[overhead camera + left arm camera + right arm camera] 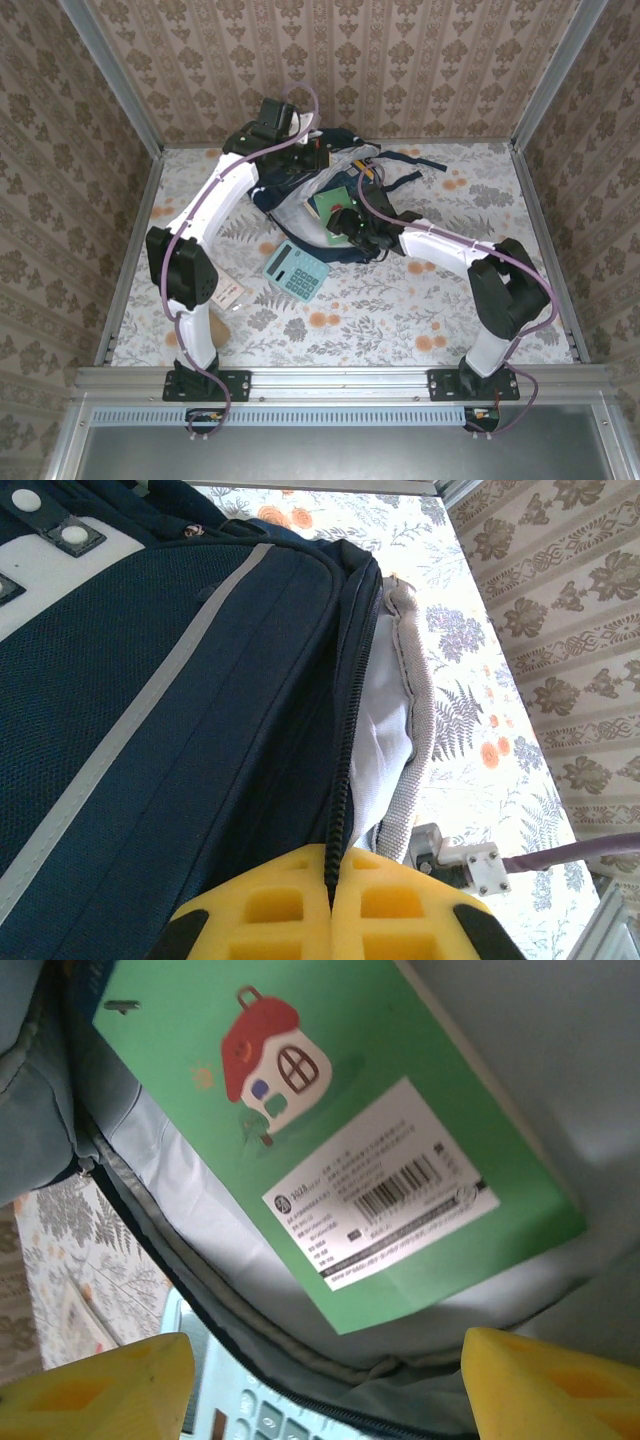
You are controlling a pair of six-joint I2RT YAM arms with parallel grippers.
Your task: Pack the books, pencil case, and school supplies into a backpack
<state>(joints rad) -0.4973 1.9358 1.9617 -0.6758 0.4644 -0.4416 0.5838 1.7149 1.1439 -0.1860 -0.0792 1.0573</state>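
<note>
Navy blue fabric backpack [150, 730] lies far and central. Your left gripper [330, 900] is clenched on its zipper edge [345, 780]; your right gripper [325, 1385] hangs released, fingers spread, at the small green book [330, 1160] inside.

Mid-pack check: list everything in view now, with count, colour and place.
backpack: one, navy with pale stripe, far middle of table
books: two, one green and one blue, inside backpack's mouth
calculator: one, light blue, on table near backpack
card: one, white, left of calculator
pouch: one, tan, by left arm's base, partly hidden
table: one, floral cloth, under everything
left hand: one, yellow fingers, shut on backpack's zipper edge
right hand: one, yellow fingers, open, at backpack's mouth
</note>
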